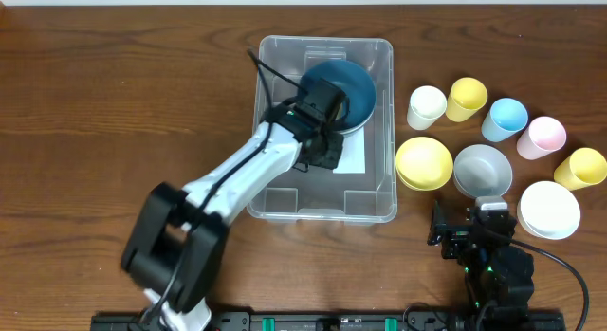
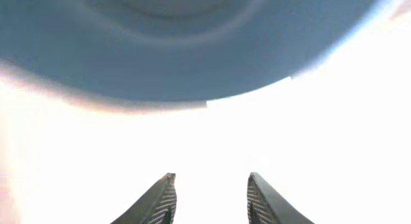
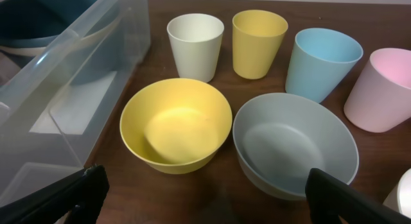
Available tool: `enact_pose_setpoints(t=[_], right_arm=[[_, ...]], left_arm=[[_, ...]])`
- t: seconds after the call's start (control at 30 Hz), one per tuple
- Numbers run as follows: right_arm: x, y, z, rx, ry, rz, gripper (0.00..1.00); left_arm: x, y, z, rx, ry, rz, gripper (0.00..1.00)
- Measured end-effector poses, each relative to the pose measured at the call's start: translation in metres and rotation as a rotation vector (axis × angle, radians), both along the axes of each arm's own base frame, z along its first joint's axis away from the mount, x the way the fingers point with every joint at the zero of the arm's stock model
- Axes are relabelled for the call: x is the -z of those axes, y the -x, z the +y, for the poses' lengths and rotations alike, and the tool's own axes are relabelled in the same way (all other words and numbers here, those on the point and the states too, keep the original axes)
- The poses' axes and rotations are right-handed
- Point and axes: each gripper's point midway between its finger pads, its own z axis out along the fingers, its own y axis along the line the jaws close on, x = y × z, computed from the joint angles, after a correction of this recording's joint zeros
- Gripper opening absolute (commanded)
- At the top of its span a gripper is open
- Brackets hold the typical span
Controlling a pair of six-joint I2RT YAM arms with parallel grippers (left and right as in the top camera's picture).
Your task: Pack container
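Observation:
The clear plastic container (image 1: 370, 193) stands mid-table, with a white label (image 1: 351, 158) on its base. A dark blue bowl (image 1: 353, 84) lies inside it at the far end. My left gripper (image 1: 322, 122) reaches into the container just beside the blue bowl; in the left wrist view the gripper (image 2: 209, 185) is open and empty, with the blue bowl (image 2: 173, 51) close ahead. My right gripper (image 1: 474, 222) is open and empty near the front edge, right of the container. In the right wrist view it (image 3: 205, 198) faces a yellow bowl (image 3: 175, 124) and a grey bowl (image 3: 294, 144).
Right of the container stand a yellow bowl (image 1: 424, 163), a grey bowl (image 1: 483, 170), a white bowl (image 1: 549, 210), and cream (image 1: 426, 106), yellow (image 1: 466, 98), blue (image 1: 504, 119), pink (image 1: 542, 137) and yellow (image 1: 580, 168) cups. The container wall (image 3: 64, 102) is at the right gripper's left.

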Motion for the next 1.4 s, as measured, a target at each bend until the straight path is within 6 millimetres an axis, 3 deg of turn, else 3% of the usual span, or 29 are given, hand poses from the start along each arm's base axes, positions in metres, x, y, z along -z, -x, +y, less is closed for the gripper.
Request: enact_pose_setpoints(t=[0.07, 0.17, 0.23, 0.3, 0.33, 0.43, 0.53, 0.67, 0.73, 0.9, 1.0, 1.2, 1.4], right_arm=[[0.0, 0.0, 0.0, 0.0, 0.0, 0.0, 0.99], [0.0, 0.0, 0.0, 0.0, 0.0, 0.0, 0.99], [0.0, 0.0, 0.0, 0.0, 0.0, 0.0, 0.99], [0.0, 0.0, 0.0, 0.0, 0.0, 0.0, 0.99], [0.0, 0.0, 0.0, 0.0, 0.0, 0.0, 0.99], [0.0, 0.0, 0.0, 0.0, 0.0, 0.0, 0.99], [0.0, 0.0, 0.0, 0.0, 0.0, 0.0, 0.99], [0.0, 0.0, 0.0, 0.0, 0.0, 0.0, 0.99], [0.0, 0.0, 0.0, 0.0, 0.0, 0.0, 0.99], [-0.005, -0.002, 0.0, 0.0, -0.003, -0.022, 0.99], [-0.009, -0.003, 0.003, -0.001, -0.04, -0.037, 0.99], [-0.001, 0.0, 0.007, 0.026, -0.182, 0.007, 0.99], [0.002, 0.003, -0.013, 0.215, -0.322, 0.023, 0.99]], left_arm=[[-0.028, 0.002, 0.001, -0.006, 0.035, -0.046, 0.38], [-0.074, 0.005, 0.008, -0.022, 0.089, -0.132, 0.47], [-0.102, 0.007, 0.02, -0.052, 0.109, -0.193, 0.5], [-0.136, 0.006, 0.044, -0.113, 0.126, -0.277, 0.59], [-0.142, 0.003, 0.052, -0.133, 0.122, -0.294, 0.62], [-0.175, -0.002, 0.105, -0.268, 0.106, -0.386, 0.69], [-0.196, -0.004, 0.16, -0.417, 0.076, -0.447, 0.74], [-0.208, 0.0, 0.226, -0.602, 0.024, -0.482, 0.86], [-0.209, 0.002, 0.252, -0.677, 0.002, -0.487, 0.98], [-0.207, 0.011, 0.3, -0.825, -0.047, -0.473, 0.98], [-0.204, 0.016, 0.315, -0.873, -0.066, -0.458, 0.98], [-0.203, 0.018, 0.319, -0.886, -0.07, -0.453, 0.98], [-0.203, 0.018, 0.319, -0.886, -0.07, -0.452, 0.98]])
